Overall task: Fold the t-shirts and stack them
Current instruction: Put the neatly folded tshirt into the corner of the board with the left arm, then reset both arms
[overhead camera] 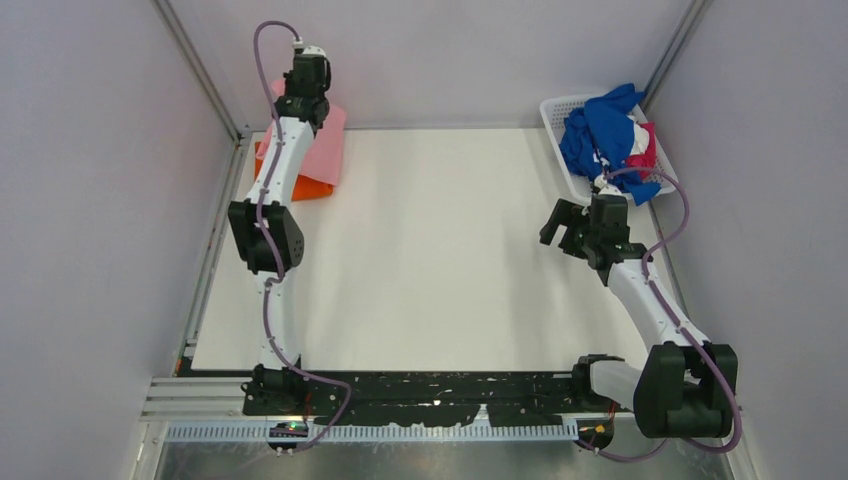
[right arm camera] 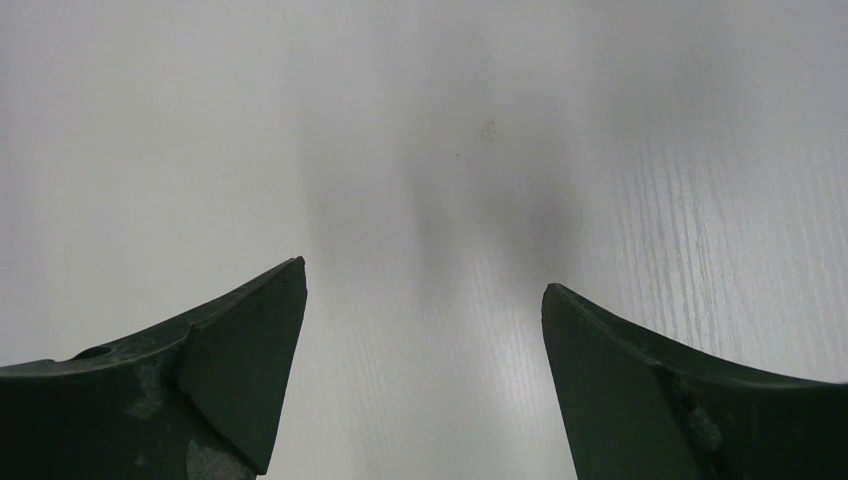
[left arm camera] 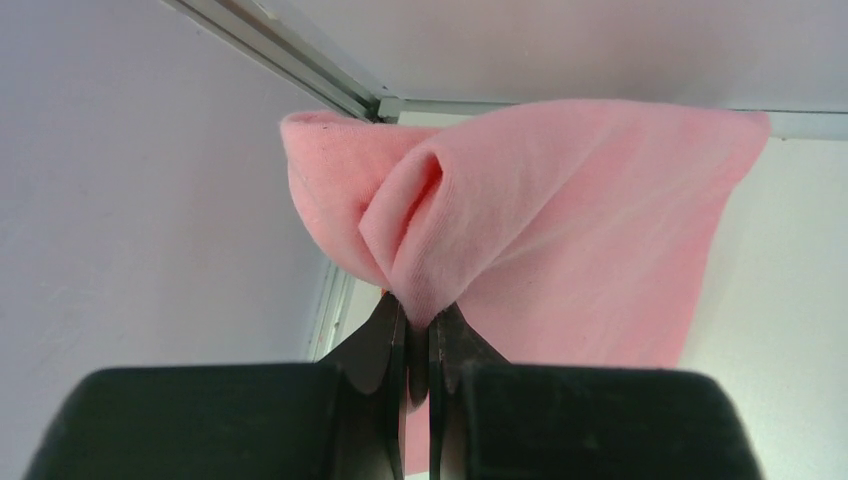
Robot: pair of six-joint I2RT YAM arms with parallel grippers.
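Near edge: both arm bases bolted side by side.

Mid-table, right side: right gripper stood with its jaws spread wide and nothing between them, only bare white table beneath. From overhead it sat just short of the basket.

Far left corner: left gripper was pinched tight on a gathered fold of the light pink t-shirt, the fingers all but meeting. The cloth bunched at the pinch and spread out beyond it toward the back wall. Overhead, an orange t-shirt showed at the pink one's near edge, partly under it.

Far right corner: white slatted basket held a heap of tees, with the royal blue one on top, magenta at its right side, and a bit of white between them.
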